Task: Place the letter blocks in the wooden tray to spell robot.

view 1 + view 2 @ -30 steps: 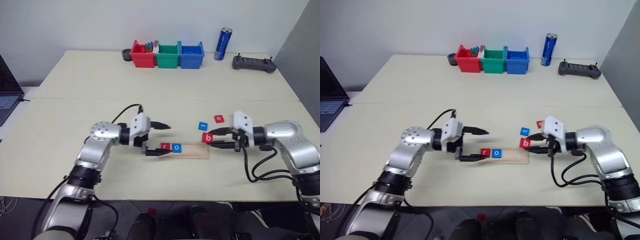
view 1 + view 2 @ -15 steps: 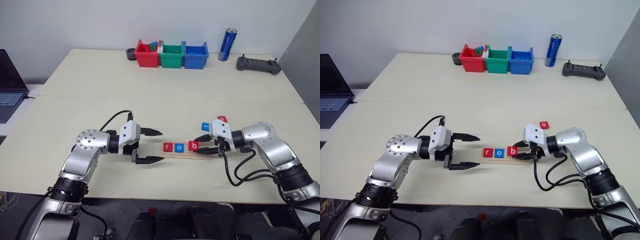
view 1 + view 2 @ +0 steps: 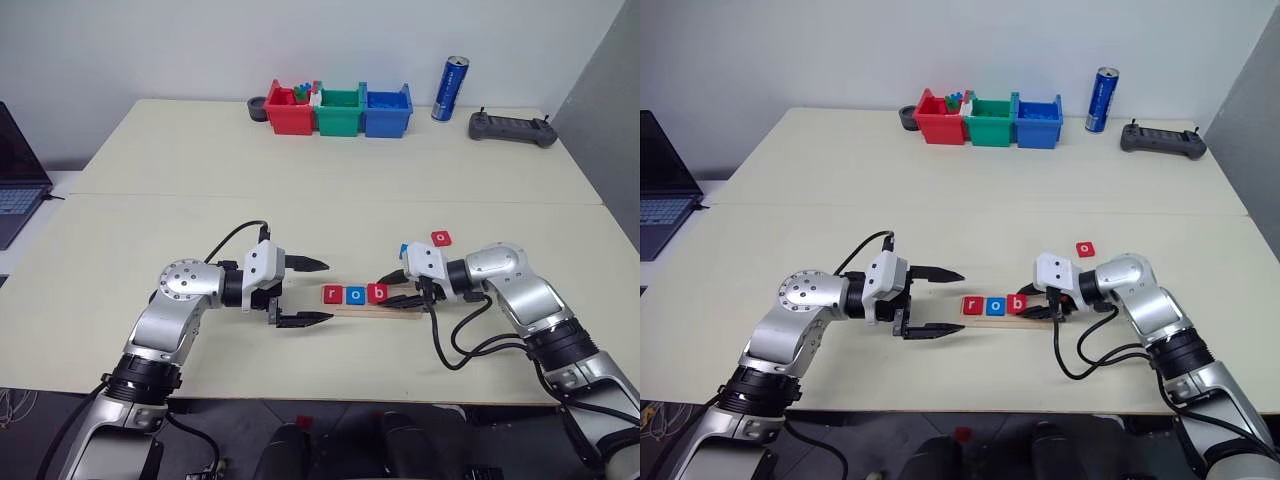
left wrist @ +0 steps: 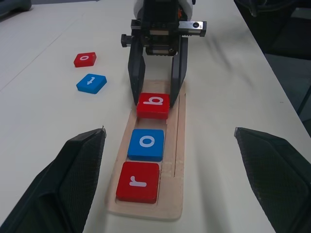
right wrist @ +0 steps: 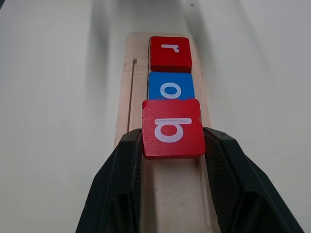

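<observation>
On your desk (image 3: 150, 200), near the front edge, lies the wooden tray (image 4: 179, 160), a stiff, light strip that can slide if you push it. Your left gripper (image 3: 305, 292) waits just beside its left end, fingers wide apart and holding nothing. Your right gripper (image 4: 158, 85) reaches almost level along the tray and clamps the red b block (image 5: 172, 128) by two opposite edges, just after the r block (image 4: 138, 180) and o block (image 4: 146, 144). The tiles look rigid, light and smooth, so grip the side edges. The red o tile (image 3: 441, 238) and blue t tile (image 4: 91, 82) lie behind the tray's right end.
</observation>
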You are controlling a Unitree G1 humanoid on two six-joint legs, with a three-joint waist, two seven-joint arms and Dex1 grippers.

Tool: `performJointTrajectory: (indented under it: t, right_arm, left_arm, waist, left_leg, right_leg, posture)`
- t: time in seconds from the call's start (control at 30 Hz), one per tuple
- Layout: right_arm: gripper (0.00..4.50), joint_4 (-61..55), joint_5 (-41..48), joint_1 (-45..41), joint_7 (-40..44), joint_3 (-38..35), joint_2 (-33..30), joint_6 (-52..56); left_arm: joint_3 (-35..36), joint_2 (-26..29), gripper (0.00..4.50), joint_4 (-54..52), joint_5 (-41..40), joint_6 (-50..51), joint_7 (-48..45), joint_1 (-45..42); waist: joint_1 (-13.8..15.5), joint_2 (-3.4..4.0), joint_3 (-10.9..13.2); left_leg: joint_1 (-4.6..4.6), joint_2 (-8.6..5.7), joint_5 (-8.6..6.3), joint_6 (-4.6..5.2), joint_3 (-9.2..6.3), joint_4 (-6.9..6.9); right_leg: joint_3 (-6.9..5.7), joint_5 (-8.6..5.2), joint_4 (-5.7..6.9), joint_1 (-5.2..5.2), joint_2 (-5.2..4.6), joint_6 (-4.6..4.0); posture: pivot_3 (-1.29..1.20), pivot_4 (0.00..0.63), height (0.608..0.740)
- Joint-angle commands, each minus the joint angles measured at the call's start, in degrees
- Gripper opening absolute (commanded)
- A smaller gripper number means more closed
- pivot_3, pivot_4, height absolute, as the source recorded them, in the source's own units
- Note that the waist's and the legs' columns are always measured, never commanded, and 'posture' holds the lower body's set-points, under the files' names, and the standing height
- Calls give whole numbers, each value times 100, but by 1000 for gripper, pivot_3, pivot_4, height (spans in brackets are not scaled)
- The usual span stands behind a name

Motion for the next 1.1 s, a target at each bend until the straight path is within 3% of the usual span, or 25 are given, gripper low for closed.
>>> performJointTrajectory:
  t: [0.03, 0.4, 0.67, 0.7, 1.1]
  right_arm:
    - [1457, 74, -80, -154, 3, -48, 14, -160]
    - [1457, 203, -125, -232, 130, -56, 41, -227]
    - [4292, 155, -71, -238, 174, -113, 64, -185]
    - [4466, 131, -42, -243, 163, -142, 71, -143]
    - [4466, -251, 222, -160, 31, -609, -256, 169]
  left_arm:
    - [15, 10, 4500, -192, -105, 10, -1, -81]
    - [-6, -38, 4500, -172, -64, 3, 55, -139]
    - [-11, -41, 4500, -140, -35, -26, 95, -174]
    - [-13, -43, 4500, -139, -36, -25, 99, -179]
    - [-47, -62, 4500, -63, -46, -72, 68, -216]
  waist:
    - [1, 0, 0]
    - [-2, 0, 0]
    - [-2, 0, 0]
    - [-2, 0, 0]
    - [1, 0, 0]
  left_leg:
    - [0, 0, 0, 0, 0, 0]
    - [0, 0, 0, 0, -1, 0]
    - [0, 0, 0, 0, -1, 0]
    - [0, 0, 0, 0, -1, 0]
    - [0, 0, 0, 0, 0, 0]
  right_leg:
    - [0, 0, 0, 0, 0, 0]
    - [0, 0, 0, 0, 0, 0]
    - [0, 0, 0, 0, 0, 0]
    - [0, 0, 0, 0, 0, 0]
    - [0, 0, 0, 0, 0, 0]
  posture:
    - [0, 150, 740]
    - [0, 150, 740]
    - [0, 150, 740]
    - [0, 150, 740]
    - [0, 150, 740]
